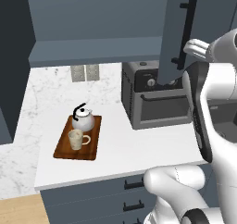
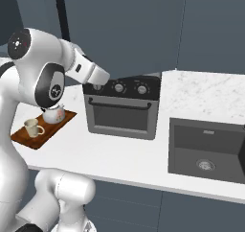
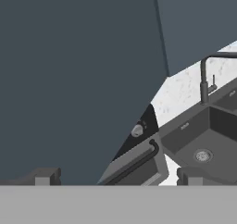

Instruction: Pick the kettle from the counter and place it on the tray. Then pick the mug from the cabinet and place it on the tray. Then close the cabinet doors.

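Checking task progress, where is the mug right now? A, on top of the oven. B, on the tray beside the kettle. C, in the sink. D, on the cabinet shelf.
B: the mug stands on the tray, just in front of the kettle.

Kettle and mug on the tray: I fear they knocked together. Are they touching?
Apart. The left base view shows a strip of tray between the kettle and the mug.

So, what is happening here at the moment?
The kettle and the mug both stand on the tray on the counter. The robot's hand is open and empty, up against an open cabinet door above the toaster oven. Closing the doors appears to be what is left.
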Controlling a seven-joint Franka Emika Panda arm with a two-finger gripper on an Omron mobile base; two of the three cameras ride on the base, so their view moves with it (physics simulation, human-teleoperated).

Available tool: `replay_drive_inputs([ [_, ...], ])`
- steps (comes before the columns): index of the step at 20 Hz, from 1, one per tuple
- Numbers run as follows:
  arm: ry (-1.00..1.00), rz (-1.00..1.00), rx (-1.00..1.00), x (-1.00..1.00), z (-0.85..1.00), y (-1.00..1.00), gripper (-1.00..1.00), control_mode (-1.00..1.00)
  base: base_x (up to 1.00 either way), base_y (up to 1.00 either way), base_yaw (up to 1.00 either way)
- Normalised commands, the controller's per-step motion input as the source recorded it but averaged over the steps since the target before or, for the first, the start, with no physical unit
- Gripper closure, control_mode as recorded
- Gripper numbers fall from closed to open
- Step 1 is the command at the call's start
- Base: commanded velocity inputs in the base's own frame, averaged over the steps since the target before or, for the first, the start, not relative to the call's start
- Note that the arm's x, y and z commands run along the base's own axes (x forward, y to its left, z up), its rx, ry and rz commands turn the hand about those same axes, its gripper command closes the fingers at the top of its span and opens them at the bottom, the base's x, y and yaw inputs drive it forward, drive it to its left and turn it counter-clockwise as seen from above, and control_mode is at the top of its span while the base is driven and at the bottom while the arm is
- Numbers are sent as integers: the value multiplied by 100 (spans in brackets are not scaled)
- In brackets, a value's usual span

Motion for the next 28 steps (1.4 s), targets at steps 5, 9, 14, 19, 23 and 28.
replay_drive_inputs([
  [5, 5, 15, -4, 78, -37, 27, -100, -100, 0, 0, 0],
  [9, 0, 15, -3, 74, -31, 23, -100, -100, 0, 0, 0],
  [14, 0, 11, -10, 80, -42, 27, -100, -100, 0, 0, 0],
  [19, 0, 6, -10, 86, -44, 24, -100, -100, 0, 0, 0],
  [23, 0, 0, -17, 79, -51, 24, -100, -100, 0, 0, 0],
  [28, 0, 0, -14, 79, -40, 12, -100, -100, 0, 0, 0],
])
